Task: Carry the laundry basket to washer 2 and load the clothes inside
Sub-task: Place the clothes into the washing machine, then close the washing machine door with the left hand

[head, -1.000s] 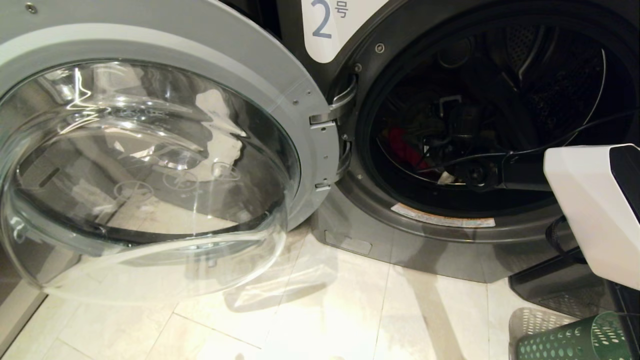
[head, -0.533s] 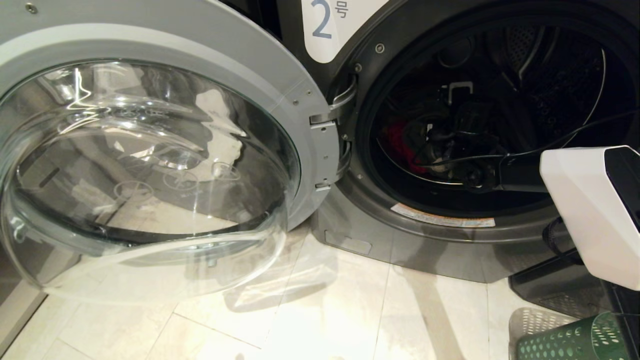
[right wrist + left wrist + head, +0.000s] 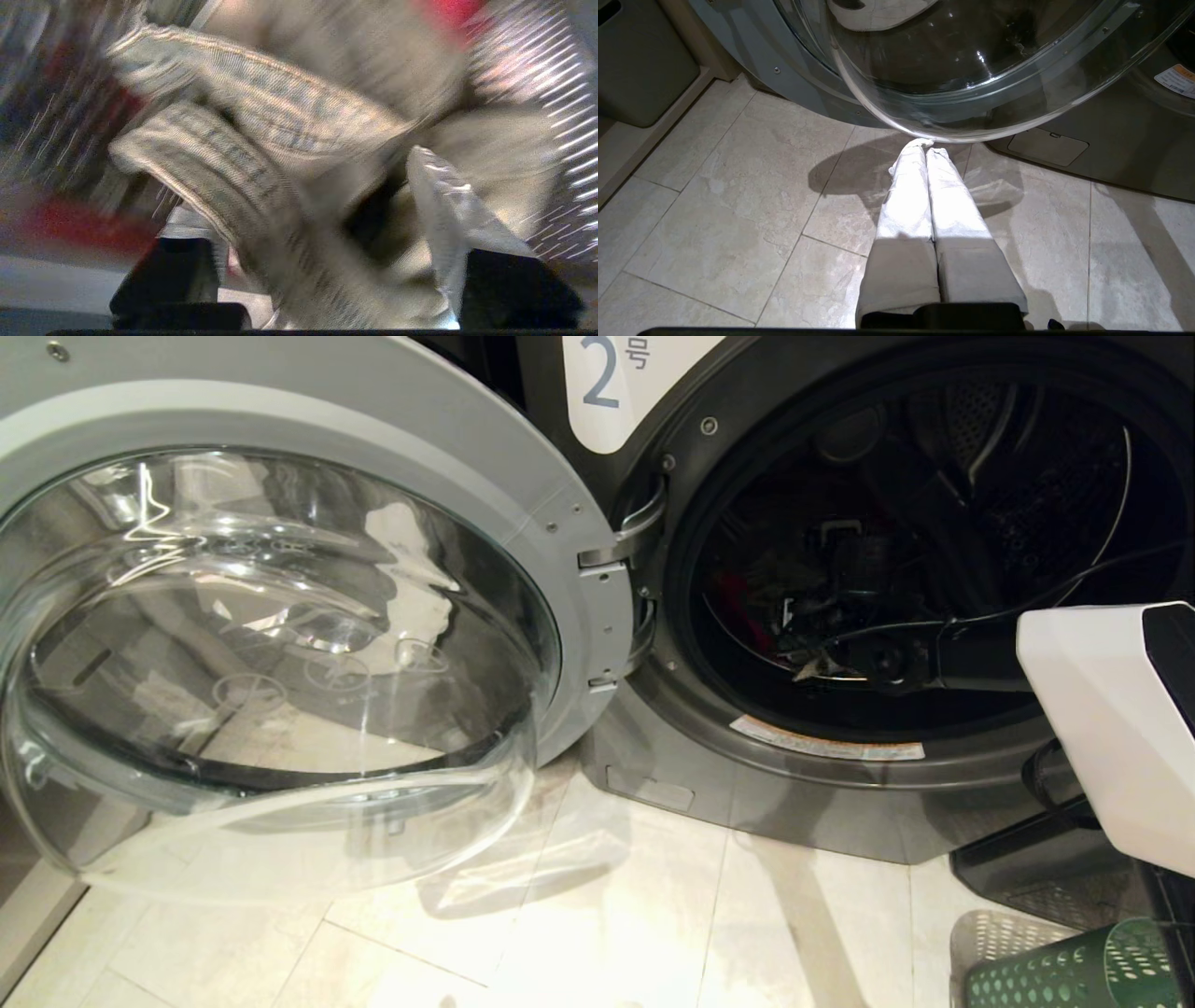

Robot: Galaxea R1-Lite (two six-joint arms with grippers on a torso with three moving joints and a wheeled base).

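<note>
Two arms, only one busy. Looking at washer 2 (image 3: 840,803) with its door (image 3: 523,457) swung wide open, left of the drum mouth. Right arm (image 3: 1102,709) stretched almost level, reaching from the right of the washer through the mouth, wrist deep in the drum. Right tool (image 3: 308,196) with fingers spread well apart, not clamped on anything. Grey patterned piece (image 3: 243,154) bunched loose inside the drum, long ribbed folds running across the gap between those fingers. Blurry, so can't tell about contact. Pink-red garment (image 3: 733,593) behind it, also in the drum. Laundry basket (image 3: 1055,971) down on the floor (image 3: 714,210) by the washer's front right; only a corner showing. Left tool (image 3: 927,149) parked low, pressed together, empty, tips just under the door's glass bulge.
</note>
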